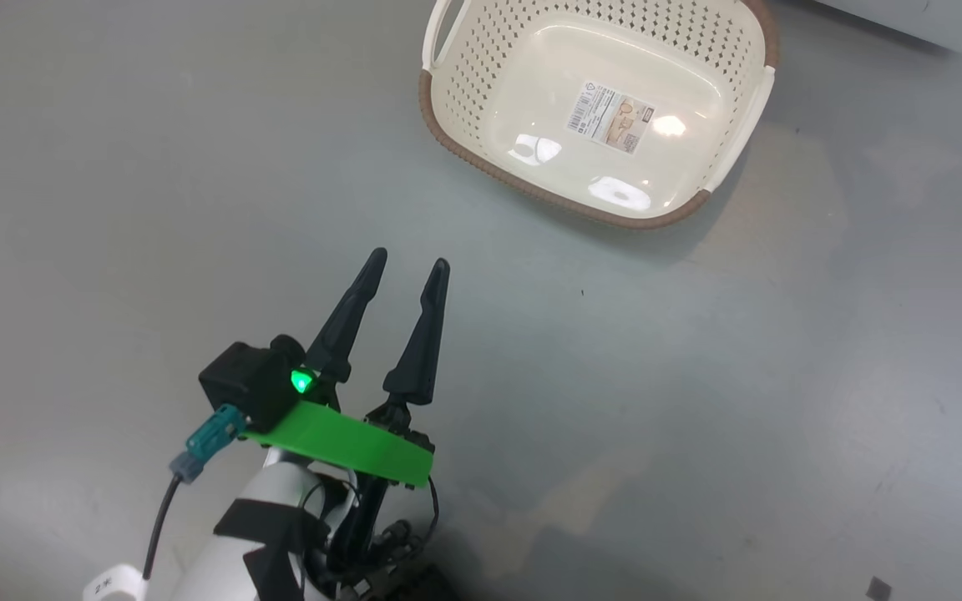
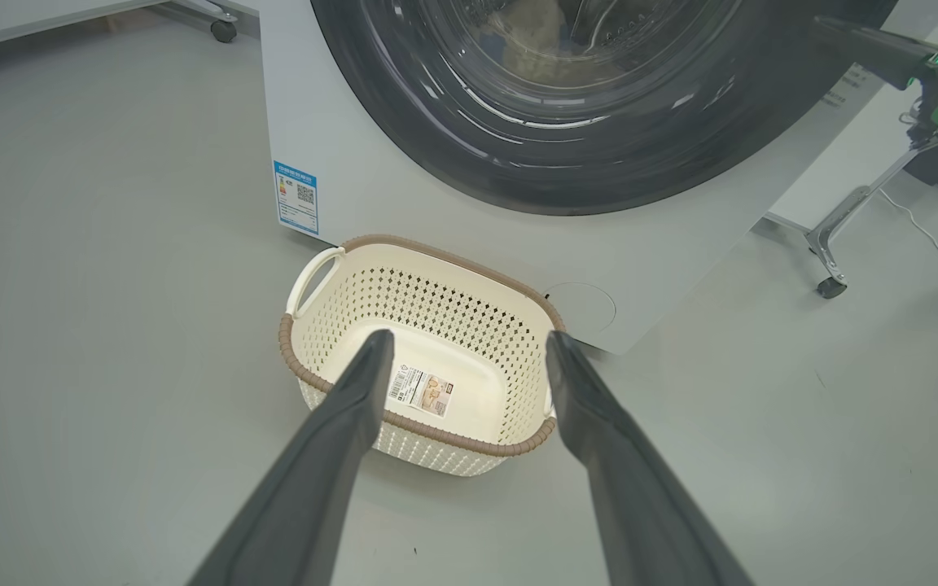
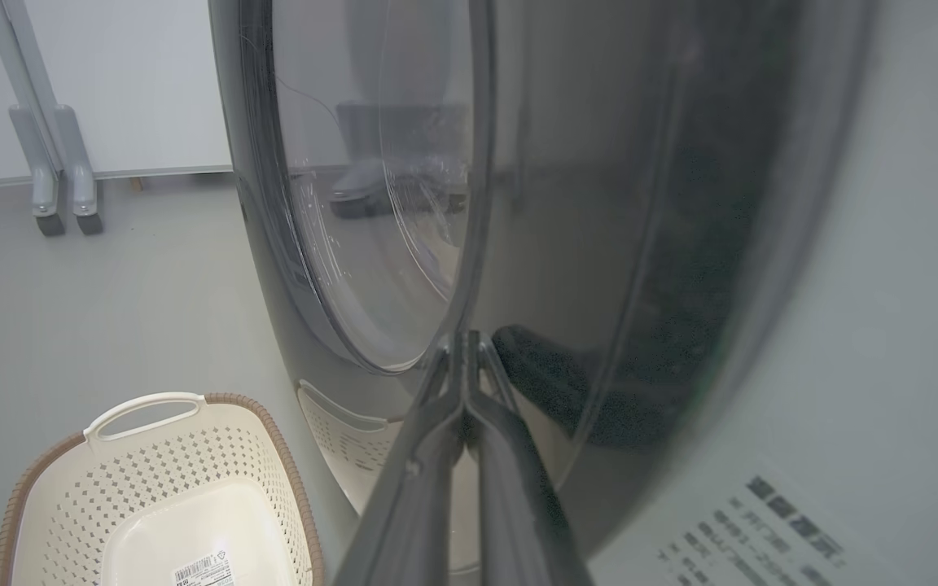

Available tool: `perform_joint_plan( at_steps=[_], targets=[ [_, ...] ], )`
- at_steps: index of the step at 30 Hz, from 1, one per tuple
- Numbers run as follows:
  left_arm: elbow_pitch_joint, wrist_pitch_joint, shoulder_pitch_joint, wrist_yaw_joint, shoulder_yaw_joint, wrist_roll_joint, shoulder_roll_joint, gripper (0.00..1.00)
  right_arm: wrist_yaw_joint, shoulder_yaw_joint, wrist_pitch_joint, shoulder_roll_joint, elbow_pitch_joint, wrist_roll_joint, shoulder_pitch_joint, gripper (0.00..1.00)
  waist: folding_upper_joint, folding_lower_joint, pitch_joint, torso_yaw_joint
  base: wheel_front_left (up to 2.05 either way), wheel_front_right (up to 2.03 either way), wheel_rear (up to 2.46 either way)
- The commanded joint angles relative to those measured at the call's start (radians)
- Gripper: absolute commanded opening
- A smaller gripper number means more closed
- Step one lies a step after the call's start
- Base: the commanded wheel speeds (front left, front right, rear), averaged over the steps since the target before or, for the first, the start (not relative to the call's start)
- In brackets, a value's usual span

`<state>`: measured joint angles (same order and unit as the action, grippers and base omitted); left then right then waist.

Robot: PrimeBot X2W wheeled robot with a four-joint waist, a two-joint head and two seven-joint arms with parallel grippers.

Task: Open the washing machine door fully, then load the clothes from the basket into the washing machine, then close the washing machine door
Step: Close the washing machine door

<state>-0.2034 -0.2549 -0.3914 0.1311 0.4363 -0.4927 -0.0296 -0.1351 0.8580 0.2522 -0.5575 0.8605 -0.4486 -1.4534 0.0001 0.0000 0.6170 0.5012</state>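
- Washing machine (image 2: 404, 203): white front, top cut off in the left wrist view. Dark printed characters (image 3: 770, 529) on its front are blurred and unreadable.
- Washing machine door (image 2: 640, 163): the glossy black rim lies against the machine's front. Cannot tell whether it is latched.
- Basket (image 1: 481, 75): on the grey floor (image 1: 113, 167), just in front of the machine below the door. Far corner cropped in the head view.
- Clothes (image 2: 530, 37): a pale cream mass behind the door glass, inside the drum. Blurred, so no prints or cuffs can be made out.
- Left gripper (image 1: 408, 260): fingers spread wide, holding nothing, above the floor near the basket and pointing towards it.
- Right gripper (image 3: 461, 342): fingers pressed together, nothing between them, tips at the door rim. Contact is uncertain because of the reflection.
- Blue energy sticker (image 2: 296, 198): lower left of the machine front, QR code visible, text too small to read.
- Basket label (image 1: 610, 117): on the basket bottom. It has a barcode and small pictures, but the print is illegible.
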Motion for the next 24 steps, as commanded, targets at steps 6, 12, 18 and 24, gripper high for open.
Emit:
perform_joint_plan(
  at_steps=[6, 12, 18, 24],
  targets=[
    [0.030, -0.007, -0.007, 0.000, -0.031, -0.008, -0.021, 1.00, 0.004, -0.074, 0.010, 0.009, 0.023, 0.041, -0.044, 0.00, -0.0001, 0.0000, 0.002, 0.003, 0.00, 0.00, 0.00],
    [0.025, -0.007, -0.010, 0.000, -0.036, -0.005, -0.021, 1.00, 0.004, -0.093, 0.010, 0.022, 0.023, 0.059, -0.027, 0.00, -0.0001, 0.0000, -0.003, -0.005, 0.00, 0.00, 0.00],
    [0.016, -0.007, -0.011, 0.000, -0.047, 0.010, -0.021, 1.00, 0.004, -0.089, 0.010, 0.036, 0.010, 0.068, 0.024, 0.00, -0.0001, 0.0000, -0.033, -0.029, 0.00, 0.00, 0.00],
    [-0.003, -0.007, 0.005, 0.000, -0.070, 0.038, -0.021, 1.00, 0.004, -0.097, 0.010, 0.065, -0.037, 0.061, 0.131, 0.00, -0.0001, 0.0000, -0.112, -0.081, 0.00, 0.00, 0.00]
  ],
)
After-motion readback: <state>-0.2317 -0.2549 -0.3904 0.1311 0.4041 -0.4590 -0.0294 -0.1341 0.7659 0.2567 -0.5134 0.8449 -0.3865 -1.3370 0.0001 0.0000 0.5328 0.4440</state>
